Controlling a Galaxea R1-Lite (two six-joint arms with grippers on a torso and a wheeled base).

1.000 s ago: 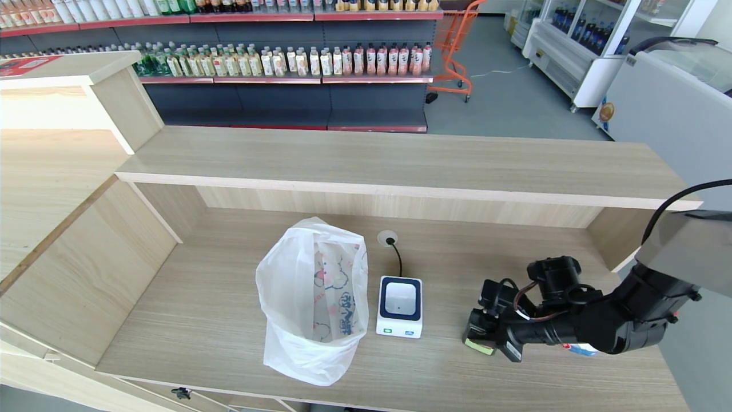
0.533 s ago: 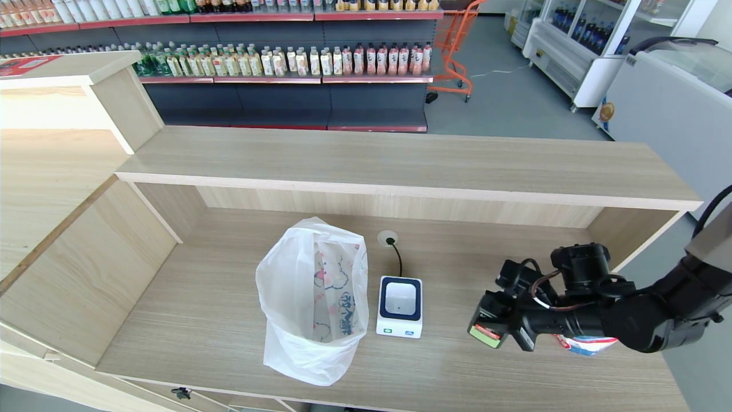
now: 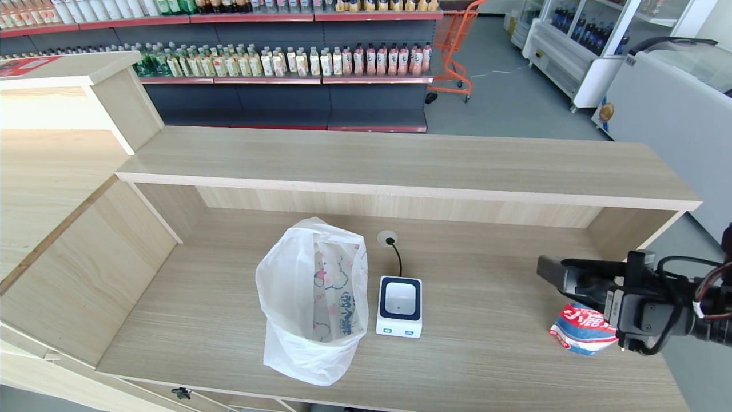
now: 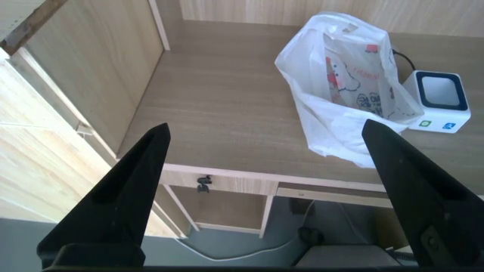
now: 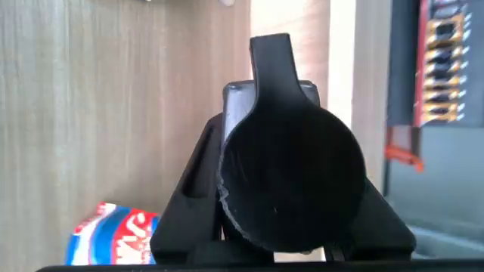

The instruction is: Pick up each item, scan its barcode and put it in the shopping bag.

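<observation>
Right gripper point(image 3: 543, 269) swung back right, by blue snack packet point(image 3: 580, 335); jaws hold a dark item. Left gripper point(image 4: 265, 128) jaws apart, empty. Held item likely next to scan, then the packet.

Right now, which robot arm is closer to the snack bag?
Right. Its gripper hangs close by the snack bag; the left gripper is far across, beyond the shopping bag.

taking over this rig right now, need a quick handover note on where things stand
Left end effector: open, empty, off the counter's near left side.
Right end effector: at the counter's right end, near the blue-and-white snack packet; holding a dark item.
Shopping bag stands open beside the scanner.
Done: nothing seen in the bag yet.
Left: scan and bag the held item, then the snack packet lying on the counter.
</observation>
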